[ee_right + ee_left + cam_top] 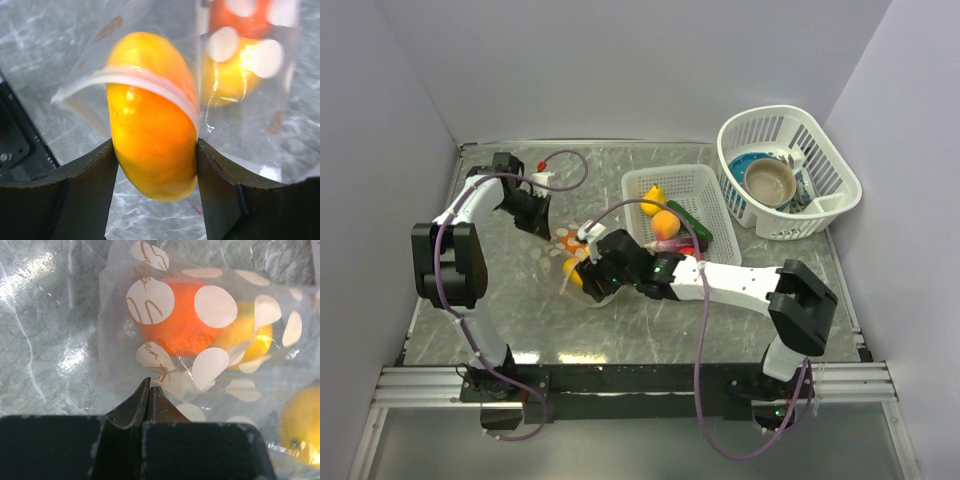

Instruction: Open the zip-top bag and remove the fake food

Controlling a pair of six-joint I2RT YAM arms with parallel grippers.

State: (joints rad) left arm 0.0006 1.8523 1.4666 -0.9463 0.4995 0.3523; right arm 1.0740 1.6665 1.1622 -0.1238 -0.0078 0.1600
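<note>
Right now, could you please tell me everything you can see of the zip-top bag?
The zip-top bag is clear, floppy plastic with white dots, lying on the table. Its white zip strip is open around a yellow-orange fruit clamped by the right gripper; the left gripper pinches its edge. Orange and yellow fruits sit inside.

Top view, position: fixed high above and behind the robot, tilted down and forward over the table (520,320) towards the back wall (620,70).
Top view, distance: far, so the whole tabletop fits from edge to edge.
Left wrist view: mounted on the left gripper (149,382), looking out along its black fingers. It sits very near the zip-top bag (200,305), which fills much of the frame.
Right wrist view: mounted on the right gripper (156,147), closer still. A yellow-orange toy fruit (150,100) between the fingers fills the centre.
Shared ground: all three views take in the dotted bag at mid-table, and the wrist views face it from different sides.
</note>
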